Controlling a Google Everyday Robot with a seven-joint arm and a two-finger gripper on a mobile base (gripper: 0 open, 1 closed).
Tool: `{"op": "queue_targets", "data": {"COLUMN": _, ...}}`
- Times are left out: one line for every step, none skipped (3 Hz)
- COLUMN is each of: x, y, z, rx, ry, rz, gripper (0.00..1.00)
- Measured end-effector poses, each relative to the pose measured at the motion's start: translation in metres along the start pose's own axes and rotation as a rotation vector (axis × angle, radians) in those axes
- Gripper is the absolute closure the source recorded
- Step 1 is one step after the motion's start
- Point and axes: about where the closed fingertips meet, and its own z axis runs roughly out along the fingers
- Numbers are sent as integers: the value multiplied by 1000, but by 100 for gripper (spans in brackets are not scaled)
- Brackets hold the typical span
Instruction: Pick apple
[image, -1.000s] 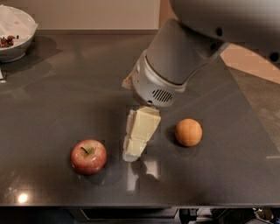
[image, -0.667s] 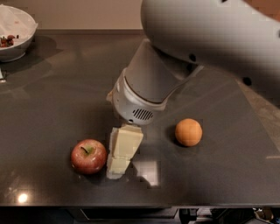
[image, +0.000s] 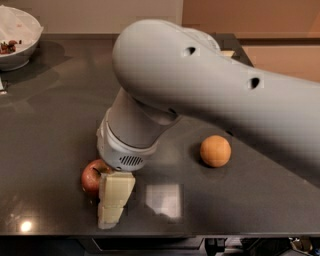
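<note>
Grey robot arm (image: 215, 85) fills about a third of the frame, sweeping from the right edge across the centre and bending down toward the lower left. It ends in a round pale wrist housing (image: 125, 147) with a small vent grille on its face. Beneath everything is a dark, glossy table (image: 50, 125), running from the top of the frame almost to the bottom edge. A soft pale reflection sits on it just right of lower centre. White bowl (image: 17, 47) is in the upper left corner, cut by the frame edge, with a few dark bits inside near its left side. Cream-coloured gripper (image: 113, 202) hangs below the wrist housing at lower left, tip down close to the table near its front edge. Seen from this side, whether it is spread or closed cannot be told. Apple (image: 92, 176), red and glossy, rests on the table at lower left, immediately left of the gripper. Its right side is hidden behind the cream part and its top is tucked under the housing, so contact cannot be judged. Matte orange fruit (image: 215, 150) lies right of centre, well apart from the apple and gripper and close under the arm. Small bright light glint (image: 25, 226) at the table's lower left corner.
</note>
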Motion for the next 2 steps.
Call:
{"op": "queue_targets", "data": {"x": -1, "y": -2, "z": 17, "rx": 10, "ry": 19, "rz": -26, "gripper": 0}}
{"op": "queue_targets", "data": {"x": 5, "y": -7, "z": 25, "rx": 20, "ry": 34, "rz": -39, "gripper": 19}}
